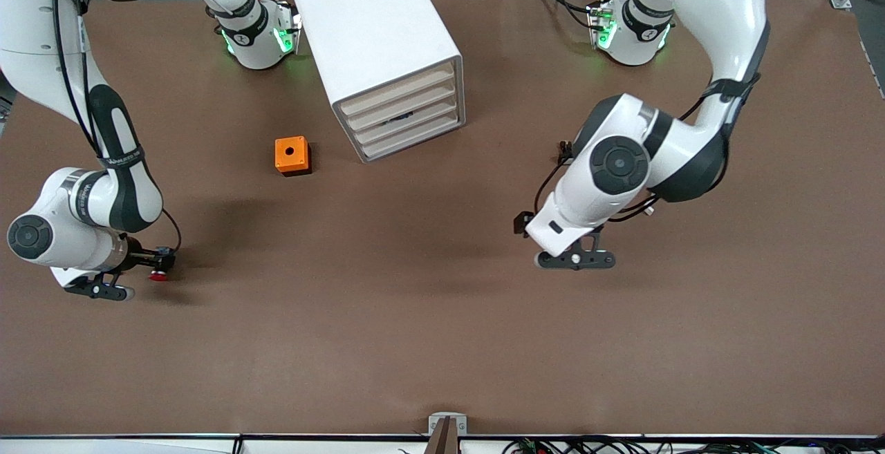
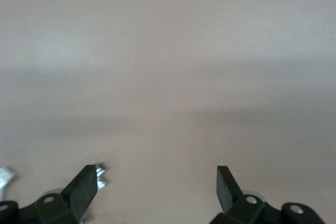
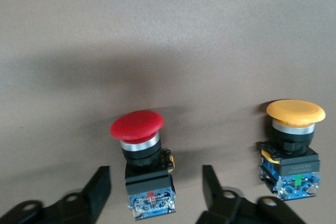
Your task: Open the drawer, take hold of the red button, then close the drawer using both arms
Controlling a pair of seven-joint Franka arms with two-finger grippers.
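The red-capped button [image 3: 140,156] lies on the brown table between the open fingers of my right gripper [image 3: 156,187], with a gap on each side. In the front view its red cap [image 1: 158,276] shows just under my right gripper [image 1: 157,264], near the right arm's end of the table. The white cabinet [image 1: 377,39] stands between the arm bases. Its four cream-fronted drawers [image 1: 404,114] all look pushed in. My left gripper [image 1: 536,236] is open and empty over bare table, and the left wrist view [image 2: 155,182] shows mostly table under it.
A yellow-capped button [image 3: 292,142] lies beside the red one, a short gap away; it is hidden in the front view. An orange cube with a round hole [image 1: 292,155] sits beside the cabinet toward the right arm's end.
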